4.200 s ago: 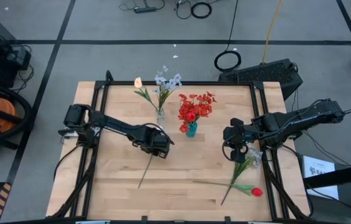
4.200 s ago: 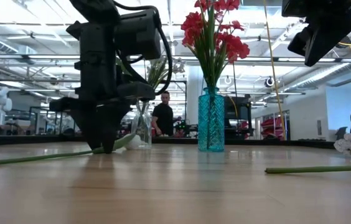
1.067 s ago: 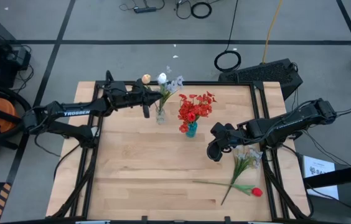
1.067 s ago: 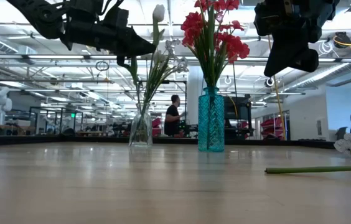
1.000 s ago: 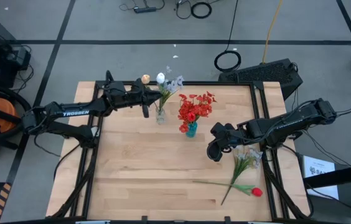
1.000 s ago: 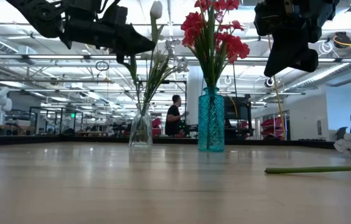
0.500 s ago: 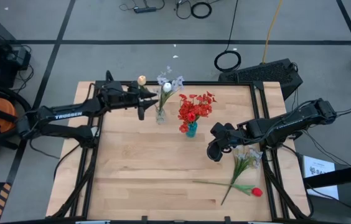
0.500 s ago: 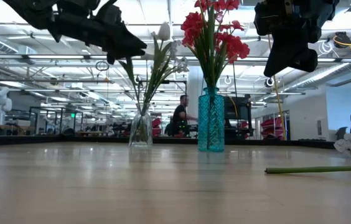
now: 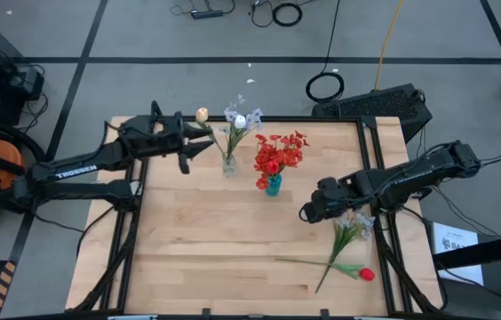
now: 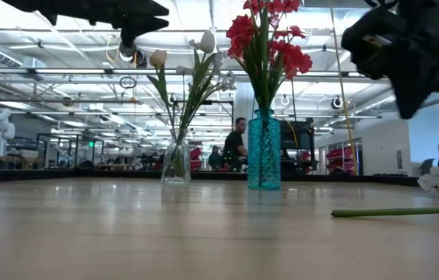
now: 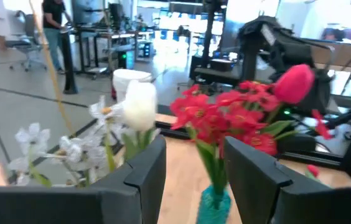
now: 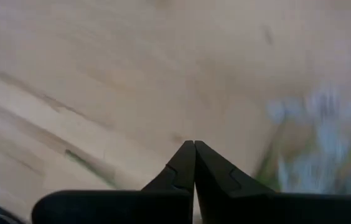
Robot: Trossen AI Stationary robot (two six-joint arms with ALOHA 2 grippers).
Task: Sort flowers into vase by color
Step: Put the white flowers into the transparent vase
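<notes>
— What stands around the teal vase (image 9: 273,185)?

— It is a ribbed glass bottle on the wooden tabletop (image 9: 188,240), holding the red blossom clusters (image 9: 278,153). Just beside it, toward the left arm, a clear glass vase (image 9: 228,164) holds lavender-white sprays (image 9: 245,115), a white tulip bud (image 9: 240,122) and a cream-peach bud (image 9: 202,114). Toward the right arm, well apart from it, a loose pale spray (image 9: 354,225) and a long-stemmed red bud (image 9: 366,275) lie flat on the wood.

— And the tools?

— The left tool (image 9: 192,148) hangs in the air beyond the clear vase from the teal one, fingers parted with nothing between them. The right tool (image 9: 306,213) sits low over the tabletop between the teal vase and the loose spray, fingers pressed together on nothing.

— Anything in the way?

— Not between the vases. A black frame edges the tabletop.

— Any writing?

— "TROSSEN" in white on the left arm (image 9: 73,167).

— Past the tabletop?

— People (image 10: 237,147) at distant benches, seen level across the wood.
</notes>
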